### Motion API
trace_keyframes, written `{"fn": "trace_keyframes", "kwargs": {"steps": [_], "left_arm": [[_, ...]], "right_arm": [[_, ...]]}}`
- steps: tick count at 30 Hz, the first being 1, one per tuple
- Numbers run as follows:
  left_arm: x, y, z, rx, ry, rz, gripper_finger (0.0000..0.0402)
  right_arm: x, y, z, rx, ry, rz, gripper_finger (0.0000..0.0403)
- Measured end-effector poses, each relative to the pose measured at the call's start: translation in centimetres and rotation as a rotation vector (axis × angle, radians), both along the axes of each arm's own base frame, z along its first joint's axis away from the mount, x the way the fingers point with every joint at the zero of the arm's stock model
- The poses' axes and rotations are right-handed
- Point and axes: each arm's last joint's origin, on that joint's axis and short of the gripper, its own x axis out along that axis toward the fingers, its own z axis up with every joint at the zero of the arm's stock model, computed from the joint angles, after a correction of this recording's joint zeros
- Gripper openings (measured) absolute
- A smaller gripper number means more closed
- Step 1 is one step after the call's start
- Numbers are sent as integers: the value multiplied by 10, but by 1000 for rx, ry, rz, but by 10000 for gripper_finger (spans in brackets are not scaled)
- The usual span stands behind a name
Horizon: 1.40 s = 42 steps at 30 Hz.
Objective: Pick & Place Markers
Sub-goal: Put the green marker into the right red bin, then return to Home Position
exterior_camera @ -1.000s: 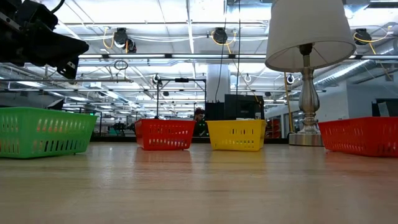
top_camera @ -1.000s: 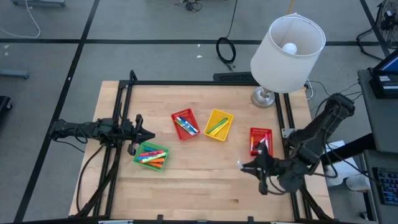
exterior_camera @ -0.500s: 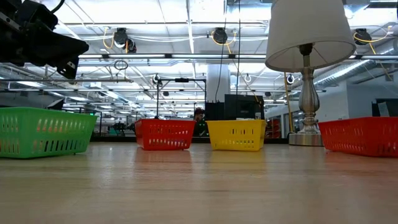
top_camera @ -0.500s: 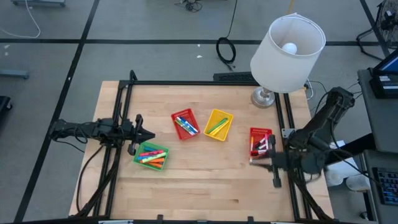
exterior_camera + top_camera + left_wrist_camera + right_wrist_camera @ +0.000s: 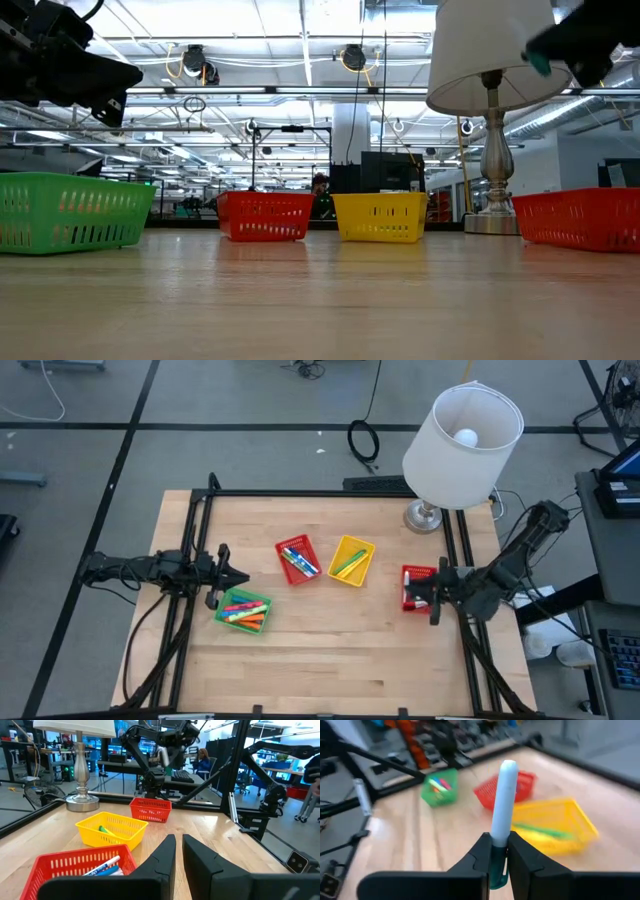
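**Right arm raised with marker, left arm parked**

We see the right gripper (image 5: 432,603) near the table's right edge, arm folded in from that side, wrist held high above the surface. Its fingers (image 5: 481,855) are clamped on a marker (image 5: 503,802) with a white cap and green body, poking out forward between them. The left gripper (image 5: 232,576) hangs near the left edge, arm stretched level; its fingers (image 5: 165,857) sit almost together, a thin gap between them, nothing held.

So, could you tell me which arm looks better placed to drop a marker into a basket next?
The right: its hand already grips a marker by the red basket; the left hand is empty.
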Motion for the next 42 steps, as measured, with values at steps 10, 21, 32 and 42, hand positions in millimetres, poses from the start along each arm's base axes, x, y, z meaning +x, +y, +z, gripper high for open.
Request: {"fn": "trace_keyframes", "kwargs": {"steps": [10,21,32,42], "left_arm": [[0,0,0,-2,0,1,42],[0,0,0,-5,0,1,42],[0,0,0,-5,0,1,42],[0,0,3,-1,-37,3,42]], "right_arm": [[-9,-18,-33,340,341,-171,25],[-7,-27,-57,468,700,-355,25],[-2,-30,-58,494,757,-318,107],[2,-33,-39,340,579,-46,173]]}}
